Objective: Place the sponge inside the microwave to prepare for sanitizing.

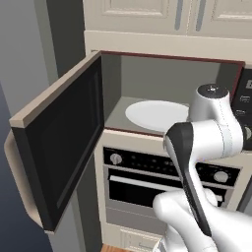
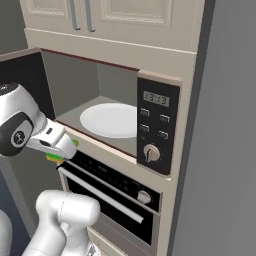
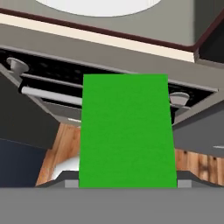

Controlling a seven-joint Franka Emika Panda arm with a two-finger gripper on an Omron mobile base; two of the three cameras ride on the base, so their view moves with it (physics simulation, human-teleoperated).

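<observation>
The microwave [image 1: 167,78] stands open, its black-glass door [image 1: 59,142] swung out to the left. A white round turntable [image 1: 157,114] lies bare in the grey cavity [image 2: 90,85]. My gripper [image 2: 61,150] hangs just below and in front of the cavity's front sill, shut on the sponge [image 2: 64,152], whose green and yellow edge peeks out under the hand. In the hand view the sponge [image 3: 127,131] is a broad green slab held between the jaws, pointing toward the sill with the turntable [image 3: 96,5] beyond it.
A black-fronted oven [image 1: 167,184] with a silver handle bar [image 2: 100,195] sits right under the microwave. The dark panel [image 2: 157,125] with its silver knob [image 2: 151,152] flanks the cavity on the right. Cabinet doors [image 2: 95,15] hang above; wooden floor [image 3: 61,148] lies below.
</observation>
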